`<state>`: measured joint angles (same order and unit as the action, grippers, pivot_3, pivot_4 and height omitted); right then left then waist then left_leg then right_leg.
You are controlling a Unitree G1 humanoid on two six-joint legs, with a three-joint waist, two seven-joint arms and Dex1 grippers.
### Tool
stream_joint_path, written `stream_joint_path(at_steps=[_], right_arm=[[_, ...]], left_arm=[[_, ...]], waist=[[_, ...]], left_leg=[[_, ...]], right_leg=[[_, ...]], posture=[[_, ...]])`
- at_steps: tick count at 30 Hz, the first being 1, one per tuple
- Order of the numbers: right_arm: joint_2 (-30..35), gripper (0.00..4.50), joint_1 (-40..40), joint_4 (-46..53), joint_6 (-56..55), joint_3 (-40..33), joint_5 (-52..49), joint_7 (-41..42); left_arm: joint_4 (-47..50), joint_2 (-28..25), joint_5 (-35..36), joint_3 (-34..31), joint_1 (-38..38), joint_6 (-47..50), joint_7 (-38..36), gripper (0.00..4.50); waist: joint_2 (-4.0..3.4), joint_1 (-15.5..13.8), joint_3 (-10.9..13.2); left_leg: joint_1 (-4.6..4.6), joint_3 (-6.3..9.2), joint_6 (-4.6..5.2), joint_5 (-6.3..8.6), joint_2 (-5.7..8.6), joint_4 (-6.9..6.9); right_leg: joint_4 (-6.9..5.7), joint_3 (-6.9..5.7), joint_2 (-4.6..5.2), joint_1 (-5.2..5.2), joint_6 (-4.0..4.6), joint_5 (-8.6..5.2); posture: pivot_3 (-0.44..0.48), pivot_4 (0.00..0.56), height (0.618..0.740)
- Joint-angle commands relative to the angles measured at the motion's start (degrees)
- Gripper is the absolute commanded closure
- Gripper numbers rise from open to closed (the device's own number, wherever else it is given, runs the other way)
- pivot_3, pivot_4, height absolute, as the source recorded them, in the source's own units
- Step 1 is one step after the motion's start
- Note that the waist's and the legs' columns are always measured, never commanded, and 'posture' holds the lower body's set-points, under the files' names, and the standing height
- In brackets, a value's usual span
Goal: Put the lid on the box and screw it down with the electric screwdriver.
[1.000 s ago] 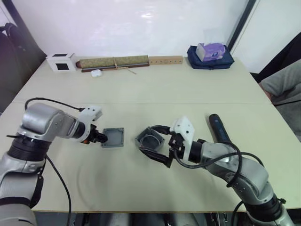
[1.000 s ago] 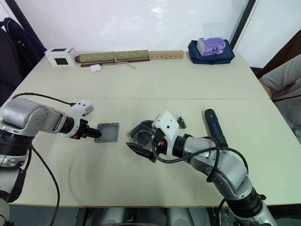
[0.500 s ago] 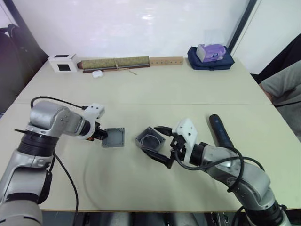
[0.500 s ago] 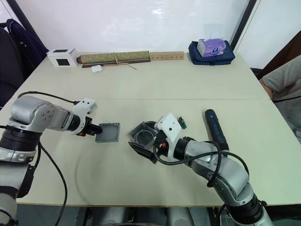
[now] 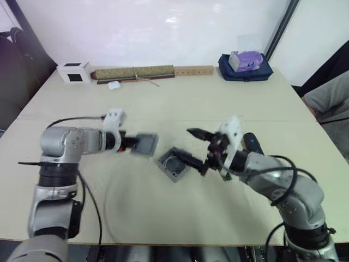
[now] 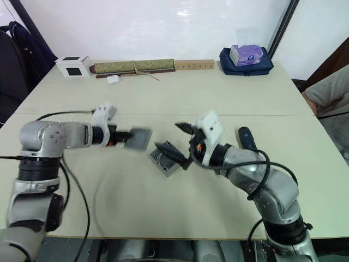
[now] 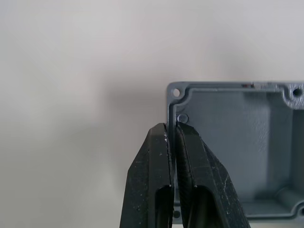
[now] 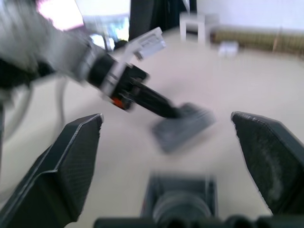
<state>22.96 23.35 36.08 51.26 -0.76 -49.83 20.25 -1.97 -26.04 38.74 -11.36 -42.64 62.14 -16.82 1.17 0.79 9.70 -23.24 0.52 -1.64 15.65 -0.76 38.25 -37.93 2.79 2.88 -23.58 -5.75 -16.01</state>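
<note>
The lid [image 5: 144, 144], a shallow grey square, hangs just above the table with my left gripper [image 5: 130, 144] shut on its rim. In the left wrist view the black fingers [image 7: 190, 161] pinch the lid [image 7: 237, 152] wall near a corner screw hole. The box [image 5: 173, 162], deeper and grey with a round loop inside, lies on the table just right of the lid. My right gripper [image 5: 192, 147] is open wide above and right of the box, holding nothing. The electric screwdriver [image 5: 251, 143] lies behind my right arm, partly hidden.
Along the table's far edge stand a small white box [image 5: 74, 71], a long green roll [image 5: 133, 72], a wooden strip [image 5: 192, 70] and a blue bag [image 5: 245, 66] with a purple tissue pack. A person's grey sleeve [image 5: 327, 103] is at the right edge.
My left gripper has raised the lid and carried it right, toward the box. My right gripper has come off the box and risen; the box now rests on the table.
</note>
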Motion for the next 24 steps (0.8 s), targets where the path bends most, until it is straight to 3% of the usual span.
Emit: stream_joint_path(at_steps=[1, 7, 11, 24], right_arm=[[-4.85, 0.00, 11.74, -12.39, 3.69, -2.26, 0.58, -8.04], [-6.80, 0.00, 19.92, -24.32, 5.77, -2.40, 3.10, -8.47], [-8.13, 0.00, 23.07, -28.62, 7.17, -7.03, 1.75, -10.94], [-10.66, 0.00, 23.04, -25.38, 12.05, -12.03, -1.89, -14.12]], left_arm=[[-0.29, 4.28, -5.69, -1.64, -3.19, -21.29, -1.53, 4.43], [-3.39, 8.98, -8.73, 2.88, -5.23, -28.66, -5.73, 4.43], [-2.72, 8.68, -12.10, 5.50, -4.74, -31.52, -7.43, 4.43], [-1.91, 9.26, -14.11, 6.41, -3.85, -32.25, -9.24, 4.43]], waist=[[-0.01, 0.46, 0.00], [-0.01, -0.15, -0.01], [-0.01, 0.17, -0.01], [-0.02, 0.29, 0.00]], left_leg=[[0.02, -0.12, -0.02, -0.01, 0.01, -0.03], [-0.15, -0.20, -0.12, -0.07, 0.07, -0.13], [-0.44, -0.24, -0.10, -0.06, 0.15, -0.10], [-0.47, -0.22, -0.11, -0.06, -0.02, -0.11]], right_leg=[[-0.01, 0.06, 0.01, -0.04, 0.03, 0.03], [0.11, -0.02, -0.11, -0.12, 0.13, 0.09], [0.01, 0.13, 0.04, -0.54, 0.08, 0.11], [-0.12, 0.15, -0.17, -0.72, 0.09, 0.11]], posture=[[0.000, 0.150, 0.740], [0.000, 0.150, 0.740], [0.000, 0.150, 0.740], [0.000, 0.150, 0.740]])
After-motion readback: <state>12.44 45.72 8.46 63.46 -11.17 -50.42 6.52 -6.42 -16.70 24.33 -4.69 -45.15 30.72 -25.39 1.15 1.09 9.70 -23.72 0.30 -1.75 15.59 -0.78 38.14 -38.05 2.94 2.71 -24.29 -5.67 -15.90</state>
